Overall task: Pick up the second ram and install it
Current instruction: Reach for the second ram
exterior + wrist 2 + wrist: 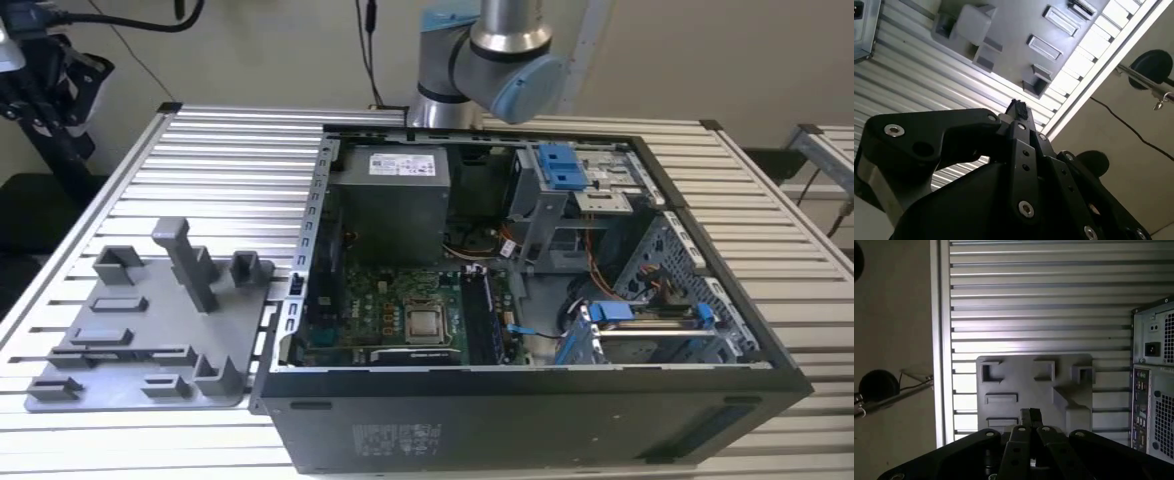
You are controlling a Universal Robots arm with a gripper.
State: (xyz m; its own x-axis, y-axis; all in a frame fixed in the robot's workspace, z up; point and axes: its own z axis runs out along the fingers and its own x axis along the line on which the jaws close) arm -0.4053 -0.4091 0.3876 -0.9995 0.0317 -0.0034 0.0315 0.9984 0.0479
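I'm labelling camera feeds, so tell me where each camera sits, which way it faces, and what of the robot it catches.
Exterior view: off the arm, looking down on the open computer case and grey holder plate on the slatted table; the arm stands behind the case.
First wrist view: on the arm, looking past the claw at the plate, table and case's rear.
Second wrist view: likewise past the claw, at the plate from another side.
Shared: all show the plate.
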